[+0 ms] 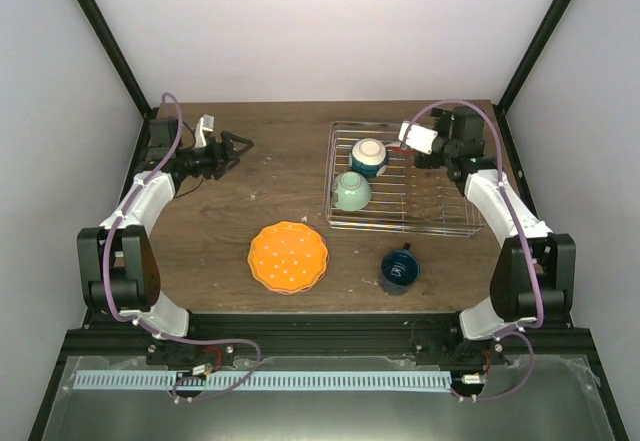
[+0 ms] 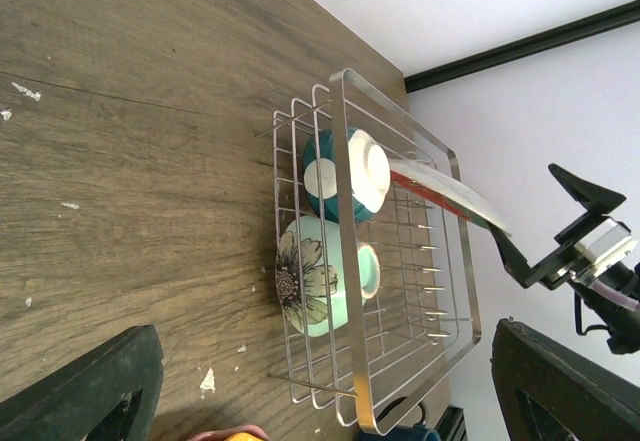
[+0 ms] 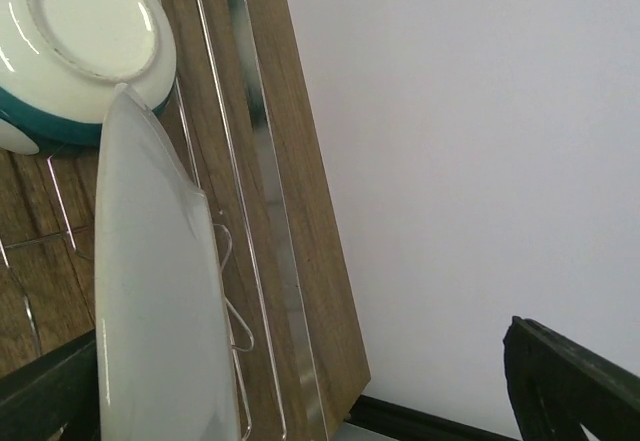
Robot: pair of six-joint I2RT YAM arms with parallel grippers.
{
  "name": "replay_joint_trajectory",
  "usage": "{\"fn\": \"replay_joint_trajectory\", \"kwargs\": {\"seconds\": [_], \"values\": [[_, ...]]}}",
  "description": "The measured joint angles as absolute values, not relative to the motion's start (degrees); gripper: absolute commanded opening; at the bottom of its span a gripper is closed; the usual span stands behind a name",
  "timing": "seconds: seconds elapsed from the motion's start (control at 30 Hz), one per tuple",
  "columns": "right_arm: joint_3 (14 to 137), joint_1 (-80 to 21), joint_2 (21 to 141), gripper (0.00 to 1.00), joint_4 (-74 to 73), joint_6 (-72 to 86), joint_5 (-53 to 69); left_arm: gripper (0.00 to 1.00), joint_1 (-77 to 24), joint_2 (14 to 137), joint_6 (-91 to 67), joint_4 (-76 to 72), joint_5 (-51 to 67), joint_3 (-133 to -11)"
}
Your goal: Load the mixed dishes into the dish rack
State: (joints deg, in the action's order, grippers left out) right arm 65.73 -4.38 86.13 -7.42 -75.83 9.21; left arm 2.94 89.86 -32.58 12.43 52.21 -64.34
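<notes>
**RIGHT GRIPPER (image 1: 405, 146) OPEN: PLATE OVER RACK NOT SECURED**

**Right gripper.** The jaws stand wide apart over the far right part of the dish rack (image 1: 420, 229). The red-rimmed plate (image 2: 445, 199) stands edge-on and tilted above the wires. Its red face lies close against one finger (image 3: 45, 391), and the other finger is well clear of it. Nothing clamps the plate. Whether its lower edge sits between dividers cannot be told.

**Left gripper (image 1: 240, 144).** Spread and empty, over the table (image 1: 230, 211), well apart from the rack.

**Load status.** The cream bowl (image 1: 368, 157) and pale green bowl (image 1: 351, 192) are in the rack's left end. The orange dotted plate (image 1: 288, 257) and dark blue mug (image 1: 399, 269) sit on the table near the rack.

**Risks, as judged:**
1. If the plate is only leaning on the finger, drawing the arm away could let it topple. It might strike the cream bowl just beside its upper edge, or fall flat across the wires and block the slots.
2. A retreating finger could catch the scalloped rim and drag the plate out, or shift the light wire rack.
3. Closing from this offset would likely push the plate sideways rather than pinch it squarely.
</notes>
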Motion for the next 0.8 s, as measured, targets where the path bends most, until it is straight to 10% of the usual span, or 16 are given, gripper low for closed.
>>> {"fn": "replay_joint_trajectory", "kwargs": {"seconds": [0.8], "values": [[62.4,-4.3,85.0,0.97,-6.8,-75.5,5.0,0.91,2.9,89.9,-32.6,12.4,52.8,-64.3]]}}
